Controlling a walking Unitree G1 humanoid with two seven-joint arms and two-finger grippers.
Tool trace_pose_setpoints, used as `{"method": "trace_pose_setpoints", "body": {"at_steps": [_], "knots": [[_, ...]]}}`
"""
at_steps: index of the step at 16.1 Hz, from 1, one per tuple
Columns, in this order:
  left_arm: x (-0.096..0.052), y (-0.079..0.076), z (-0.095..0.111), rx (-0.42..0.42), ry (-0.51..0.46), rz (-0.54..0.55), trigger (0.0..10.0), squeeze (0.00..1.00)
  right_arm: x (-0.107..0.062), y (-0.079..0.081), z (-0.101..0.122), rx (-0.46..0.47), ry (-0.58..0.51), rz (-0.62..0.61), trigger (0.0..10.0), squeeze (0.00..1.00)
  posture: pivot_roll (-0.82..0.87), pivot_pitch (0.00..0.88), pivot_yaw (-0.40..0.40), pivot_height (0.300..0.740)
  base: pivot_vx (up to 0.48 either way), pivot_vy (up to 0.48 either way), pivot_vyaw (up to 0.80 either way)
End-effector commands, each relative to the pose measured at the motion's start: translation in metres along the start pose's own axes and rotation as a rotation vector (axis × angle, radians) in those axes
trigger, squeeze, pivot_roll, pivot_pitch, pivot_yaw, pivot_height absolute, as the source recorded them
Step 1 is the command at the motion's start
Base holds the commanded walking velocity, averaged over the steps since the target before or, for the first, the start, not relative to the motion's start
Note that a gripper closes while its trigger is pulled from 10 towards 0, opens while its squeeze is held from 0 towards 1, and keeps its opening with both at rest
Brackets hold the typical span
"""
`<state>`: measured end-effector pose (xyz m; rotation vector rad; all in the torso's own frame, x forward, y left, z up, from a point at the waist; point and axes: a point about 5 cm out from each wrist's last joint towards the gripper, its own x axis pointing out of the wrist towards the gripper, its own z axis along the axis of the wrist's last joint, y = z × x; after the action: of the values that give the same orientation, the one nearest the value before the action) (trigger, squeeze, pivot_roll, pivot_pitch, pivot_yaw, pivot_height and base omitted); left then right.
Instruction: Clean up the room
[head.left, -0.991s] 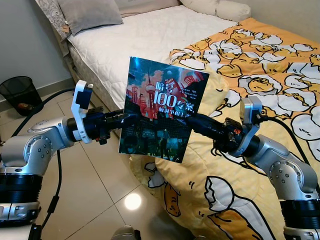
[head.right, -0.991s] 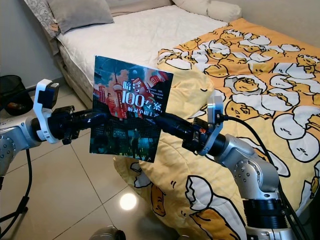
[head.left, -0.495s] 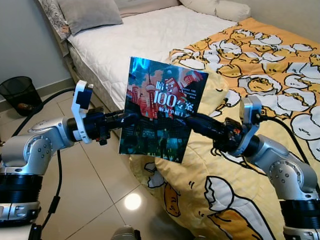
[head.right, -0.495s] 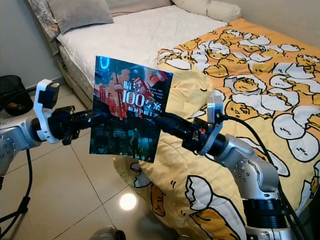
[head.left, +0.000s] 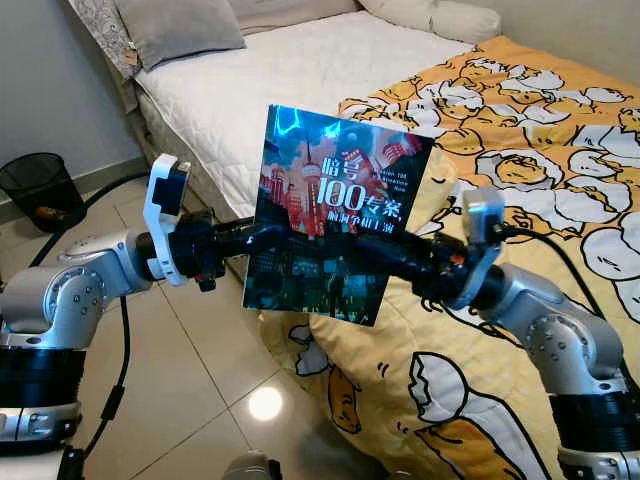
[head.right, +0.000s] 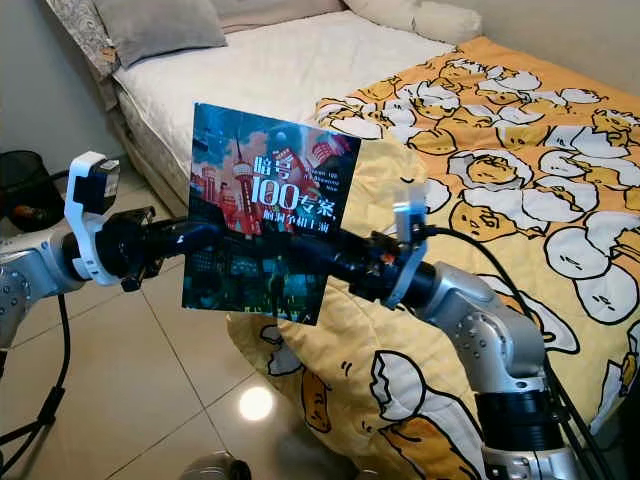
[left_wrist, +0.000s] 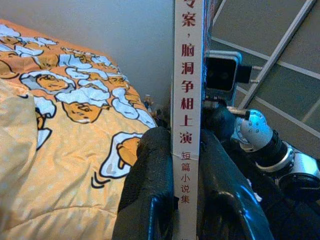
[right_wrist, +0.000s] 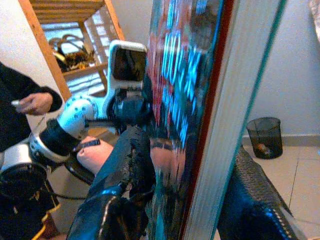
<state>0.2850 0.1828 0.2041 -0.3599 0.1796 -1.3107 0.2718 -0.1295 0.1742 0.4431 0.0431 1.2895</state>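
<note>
A book (head.left: 340, 215) with a dark city-scene cover and white "100" lettering is held upright in the air between my arms, above the edge of the bed. My left gripper (head.left: 262, 236) comes in from the left and is shut on the book's left edge. From the right, my right gripper (head.left: 388, 252) is shut on its other edge. In the left wrist view the white spine (left_wrist: 187, 125) stands squeezed between two black fingers (left_wrist: 152, 175). The right wrist view has the glossy cover (right_wrist: 200, 100) between its fingers (right_wrist: 127, 165).
A yellow quilt (head.left: 530, 170) with egg cartoons spills off the bed to the floor below the book. The white mattress (head.left: 260, 70) and a grey pillow (head.left: 175, 28) lie behind. A black wire bin (head.left: 40, 185) stands at left on the tiles. A person (right_wrist: 30, 102) stands beyond my left arm.
The book has shifted slightly up and to the right and is tilted about as before. My right arm has drawn in closer to it. The left arm has barely moved.
</note>
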Motion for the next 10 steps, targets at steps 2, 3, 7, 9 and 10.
{"method": "trace_pose_setpoints", "body": {"at_steps": [2, 3, 7, 9, 10], "knots": [[0.0036, -0.0046, 0.0113, 0.042, -0.013, -0.032, 0.0, 0.0, 0.0034, 0.0008, 0.0033, -0.019, 0.003, 0.007, 9.5, 0.0, -0.03, 0.0, 0.01, 0.74, 0.0, 0.0, 0.0], [0.0033, -0.0046, 0.0113, 0.042, -0.013, -0.031, 0.0, 0.0, 0.0033, 0.0005, 0.0036, -0.019, 0.0, 0.005, 5.0, 0.0, -0.03, 0.0, 0.01, 0.74, 0.0, 0.0, 0.0], [0.0014, -0.0032, 0.0105, 0.042, -0.01, -0.019, 0.0, 0.0, 0.0025, -0.0011, 0.0041, -0.017, -0.005, -0.008, 0.0, 0.0, -0.03, 0.0, 0.01, 0.74, 0.0, 0.0, 0.0], [0.0008, -0.0026, 0.0096, 0.042, -0.009, -0.014, 0.0, 0.0, 0.0025, -0.0021, 0.0039, -0.024, -0.011, -0.015, 0.0, 0.0, -0.03, 0.0, 0.009, 0.74, 0.0, 0.0, 0.0], [0.0006, -0.0022, 0.0088, 0.042, -0.007, -0.01, 0.0, 0.0, 0.003, -0.002, 0.0029, -0.006, -0.02, -0.008, 0.0, 0.0, -0.03, 0.0, 0.008, 0.74, 0.0, 0.0, 0.0]]}}
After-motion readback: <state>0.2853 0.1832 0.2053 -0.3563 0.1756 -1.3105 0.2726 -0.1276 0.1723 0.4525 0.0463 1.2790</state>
